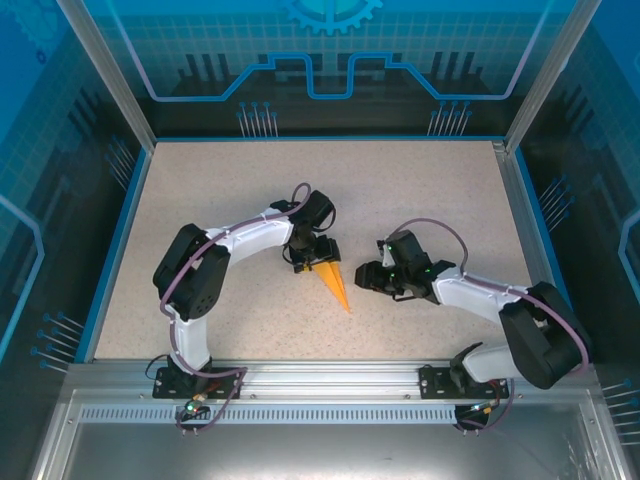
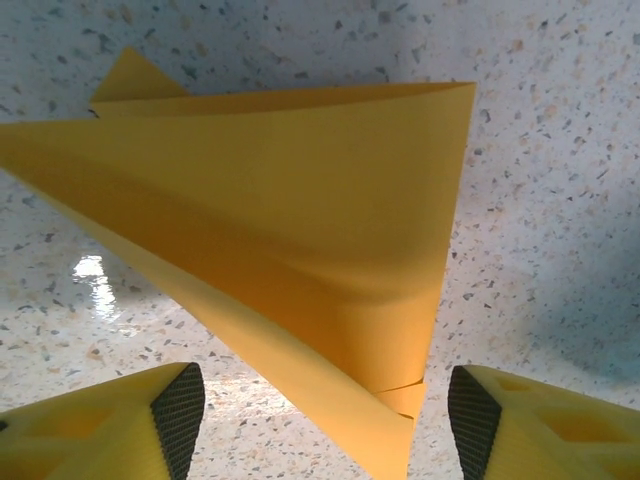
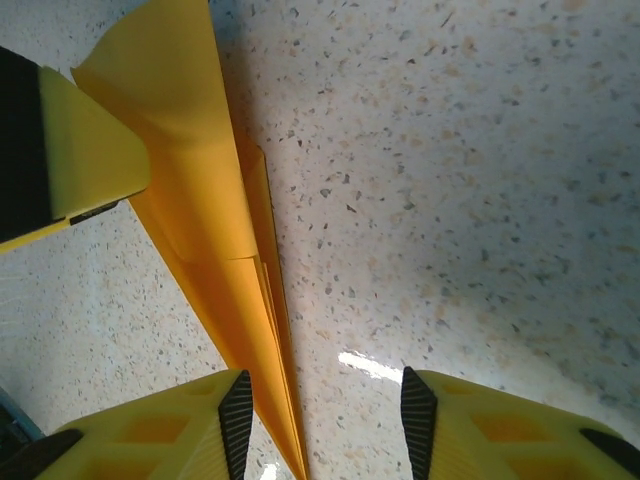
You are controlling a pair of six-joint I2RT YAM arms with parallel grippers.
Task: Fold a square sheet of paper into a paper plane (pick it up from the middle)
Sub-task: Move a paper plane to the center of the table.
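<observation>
Paper plane (image 1: 334,284) lies flat on the speckled table (image 1: 220,180), about midway between the two arms, nearer the front edge than the back. Narrow orange-yellow dart; wide end toward the left arm, point aimed at the near edge.

Left gripper (image 1: 308,262) sits right at the wide end. In the left wrist view its jaws stand wide apart, one finger (image 2: 178,405) on either side, and a corner of the plane (image 2: 300,200) reaches into the gap. Nothing is pinched. The folded layers bow up a little along the crease (top flap not pressed flat).

Right gripper (image 1: 365,278) hangs just beside the plane on its right, clear of it in the top view. In the right wrist view the jaws are parted with the plane's narrow end between them. The plane (image 3: 195,190) runs down along the inner edge of the finger on the left side of that view. A finger of the left gripper (image 3: 80,150) shows at the plane's wide end; contact cannot be told.
</observation>
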